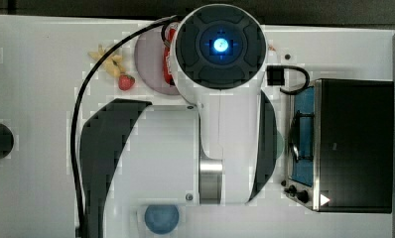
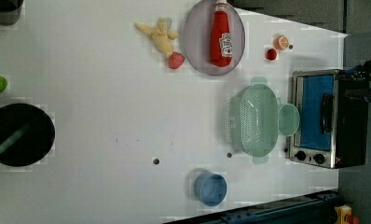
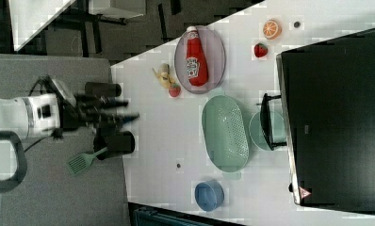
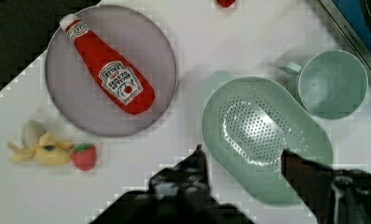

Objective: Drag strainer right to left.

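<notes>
I've got the gripper (image 4: 242, 151) hanging above the table w/ jaws spread wide and nothing between them. In the wrist view the two dark fingertips (image 4: 198, 158) straddle the near part of the strainer, a large pale mint-green oval plastic colander w/ wide rim and dotted perforated bottom (image 4: 263, 137). So the strainer lies right under the jaws, a bit ahead of them.

In the left view the strainer (image 2: 253, 121) sits on the white table (image 2: 104, 93), just beside a small round mint-green cup w/ handle (image 2: 288, 120), which is up against the silver toaster oven (image 2: 314, 119). A grey round plate (image 2: 197, 46) carrying a red ketchup bottle (image 2: 221, 35) lies near its one end tab; a small blue bowl (image 2: 210, 189) is off the other end.

Long axis runs up-down in the left view. My guess: drop straight down, catch the rim, then pull crosswise to that axis, away from the oven.
</notes>
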Robot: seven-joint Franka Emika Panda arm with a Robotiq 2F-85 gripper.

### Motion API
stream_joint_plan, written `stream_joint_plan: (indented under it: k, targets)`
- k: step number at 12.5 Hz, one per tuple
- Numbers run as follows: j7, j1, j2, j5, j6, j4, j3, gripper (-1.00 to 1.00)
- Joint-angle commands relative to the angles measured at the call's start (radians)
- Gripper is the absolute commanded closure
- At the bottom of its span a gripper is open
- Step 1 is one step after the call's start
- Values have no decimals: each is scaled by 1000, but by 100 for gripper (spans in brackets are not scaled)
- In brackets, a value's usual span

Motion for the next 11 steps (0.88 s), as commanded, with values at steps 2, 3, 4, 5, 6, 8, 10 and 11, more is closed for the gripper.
stream_joint_plan:
  k: [2, 3, 4, 5, 6, 8, 10, 11]
  targets:
    - [116, -26, -469, -27, -277, -153, -28, -80]
    - [116, -24, -468, -25, -272, -161, -27, -100]
    - [116, -22, -461, -24, -262, -171, -24, -100]
    - [116, -22, -450, -24, -253, -189, -21, -100]
    - [117, -22, -434, -24, -232, -215, -17, -100]
    - [133, -22, -388, -24, -154, -287, -10, -100]
    - [160, -22, -324, -24, -46, -366, -5, -100]
    - [195, -22, -286, -24, 22, -404, -3, -100]
